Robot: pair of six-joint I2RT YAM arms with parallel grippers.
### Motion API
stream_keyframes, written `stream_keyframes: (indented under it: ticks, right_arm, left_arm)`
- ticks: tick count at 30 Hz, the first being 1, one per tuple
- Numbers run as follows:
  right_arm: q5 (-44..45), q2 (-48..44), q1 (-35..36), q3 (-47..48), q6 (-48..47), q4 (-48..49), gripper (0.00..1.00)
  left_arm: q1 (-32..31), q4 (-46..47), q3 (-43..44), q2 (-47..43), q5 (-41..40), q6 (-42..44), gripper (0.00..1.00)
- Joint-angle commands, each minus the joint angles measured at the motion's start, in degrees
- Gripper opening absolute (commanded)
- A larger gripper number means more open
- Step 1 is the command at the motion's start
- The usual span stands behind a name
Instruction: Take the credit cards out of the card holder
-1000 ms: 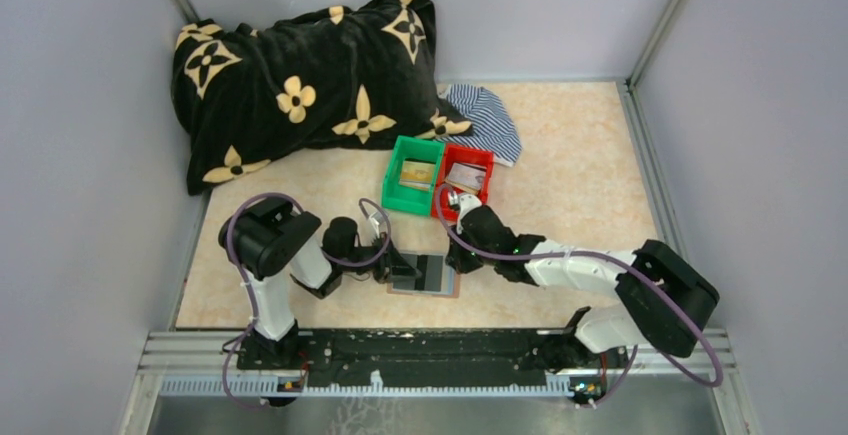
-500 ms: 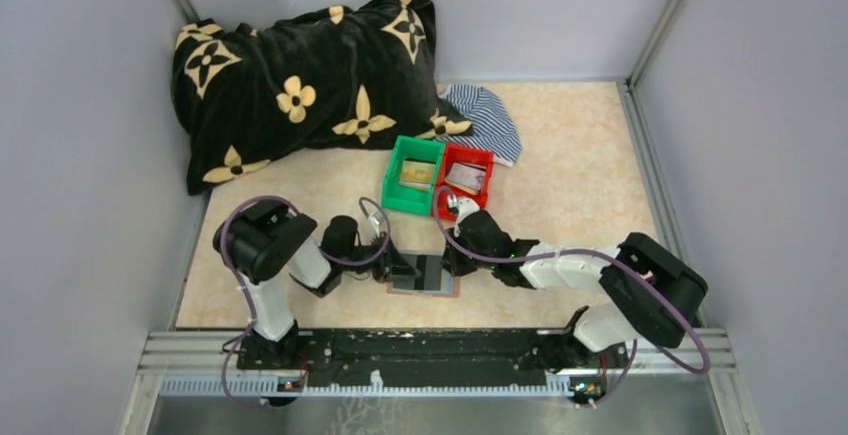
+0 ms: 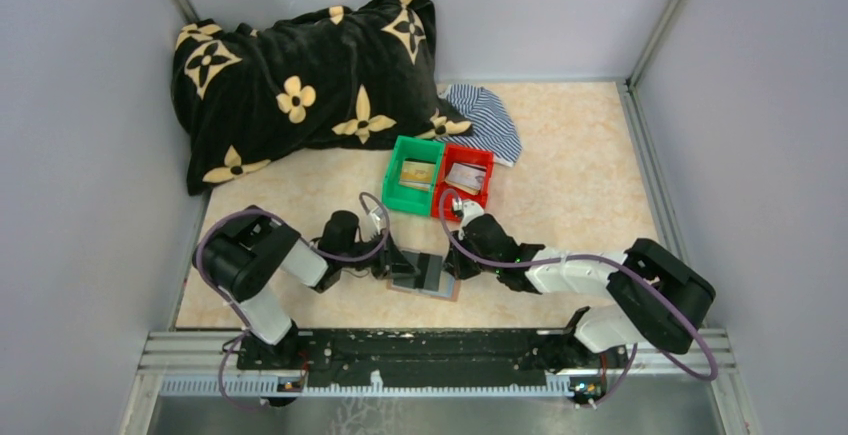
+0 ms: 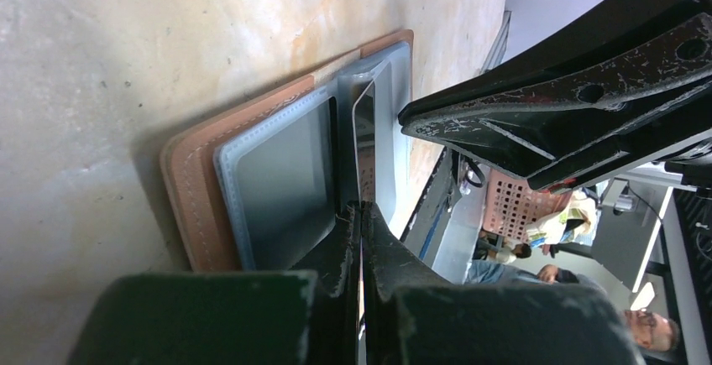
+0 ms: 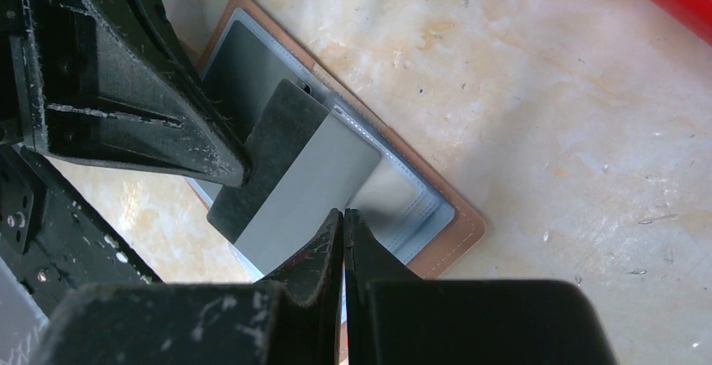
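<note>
Right gripper (image 5: 342, 214): fingers fully closed, at the clear sleeve of the card holder. Left gripper (image 4: 361, 207): likewise closed tight, nipping a silvery-grey flat plastic credit card at its dark-striped end. The card is thus held at a slant by the left gripper alone, apparently as it clears its pocket. Directly beneath the card: flat brown leather-like card holder (image 5: 411, 201), laid open on the beige mottled tabletop (image 5: 546, 130), blue-grey clear sleeves upward. Whether the card's far end is free of its sleeve cannot be told. Beyond, apart from the holder: green plastic bin (image 3: 405, 203) and red plastic bin (image 3: 470, 151), side by side and touching. Each holds something flat and pale, likely sorted cards, which makes them the probable destination. Farthest: blue-and-white striped cloth (image 3: 490, 120); black cushion with cream flower motifs (image 3: 300, 75).
</note>
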Motion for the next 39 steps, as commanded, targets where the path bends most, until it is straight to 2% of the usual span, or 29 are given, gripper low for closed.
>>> stream_keyframes:
  ticks: [1, 12, 22, 31, 39]
  right_arm:
    - [0.59, -0.09, 0.56, -1.87, -0.08, -4.24, 0.00]
    - [1.13, 1.24, 0.46, -2.61, 0.12, -3.35, 0.00]
    - [0.81, 2.67, 0.48, -3.15, 0.58, -1.81, 0.00]
    - [0.81, 2.77, 0.48, -3.18, 0.44, -1.35, 0.00]
    - [-0.11, 1.14, 0.47, -1.96, 0.31, -1.38, 0.00]
  left_arm:
    - [-0.14, -6.32, 1.77, -2.32, -2.18, 4.24, 0.00]
    - [2.05, -6.94, -1.25, -3.53, -1.94, 5.58, 0.00]
    - [4.38, -23.19, 1.34, -14.95, -6.07, 12.87, 0.00]
    - [4.80, -32.43, 2.70, -25.83, -9.86, 13.80, 0.00]
    - [5.02, -32.57, 2.83, -31.97, -9.69, 11.83, 0.00]
